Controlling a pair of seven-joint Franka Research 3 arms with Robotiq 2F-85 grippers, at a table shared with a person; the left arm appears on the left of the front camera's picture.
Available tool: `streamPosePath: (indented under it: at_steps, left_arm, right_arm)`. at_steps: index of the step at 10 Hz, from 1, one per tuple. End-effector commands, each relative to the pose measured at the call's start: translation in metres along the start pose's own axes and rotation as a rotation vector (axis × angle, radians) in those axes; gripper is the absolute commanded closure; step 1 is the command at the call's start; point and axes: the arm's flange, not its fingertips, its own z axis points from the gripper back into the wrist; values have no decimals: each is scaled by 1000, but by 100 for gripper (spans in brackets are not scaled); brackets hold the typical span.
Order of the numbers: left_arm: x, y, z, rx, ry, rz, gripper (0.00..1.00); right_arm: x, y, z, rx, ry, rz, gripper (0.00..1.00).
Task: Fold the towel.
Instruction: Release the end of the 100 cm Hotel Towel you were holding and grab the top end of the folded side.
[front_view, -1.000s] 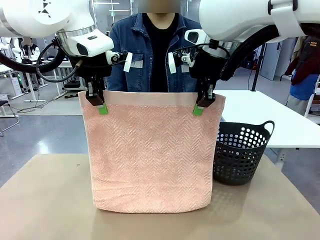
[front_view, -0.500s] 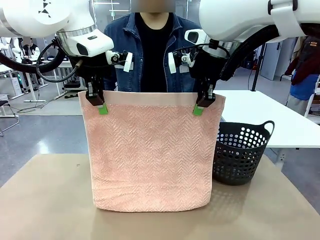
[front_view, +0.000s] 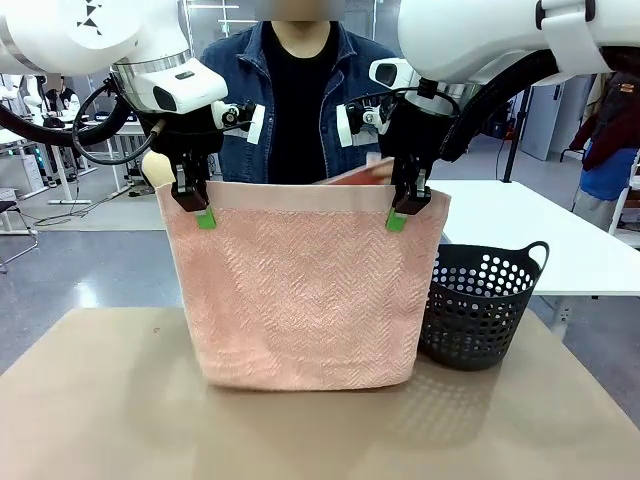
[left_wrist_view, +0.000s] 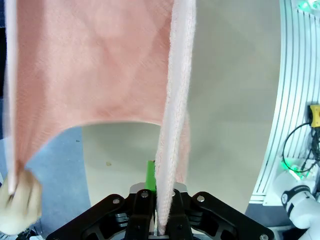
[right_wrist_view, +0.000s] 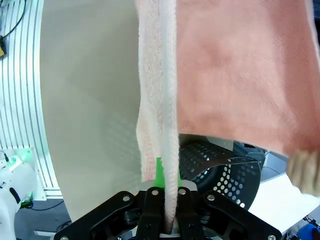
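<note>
While the left gripper (front_view: 203, 214) and right gripper (front_view: 398, 216) each pinch a top corner, jaws clamped narrow on the cloth, the towel (front_view: 305, 290) hangs mid-frame over the table (front_view: 100, 420). It's doubled up behind, and a person's hand (front_view: 154, 168) holds the far edge at upper left. A dark basket (front_view: 480, 300) sits just right of it.

Bright, even indoor light falls from overhead, and the front view is sharp. The towel (front_view: 300, 290) throws a soft, faint shadow on the tan table (front_view: 100, 400), with a darker one under the basket (front_view: 480, 310). Both wrist views bend straight lines at their edges. There the towel near the lens looks soft, and a person's hand (left_wrist_view: 19, 199) is smeared by blur.
</note>
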Motion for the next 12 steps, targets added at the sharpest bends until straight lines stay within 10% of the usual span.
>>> streamPosePath:
  at_steps: [1,12]
  left_arm:
    - [0,0,1,0,0,1,100]
    - [0,0,1,0,0,1,100]
  right_arm:
    - [0,0,0,-1,0,0,100]
    - [0,0,0,-1,0,0,100]
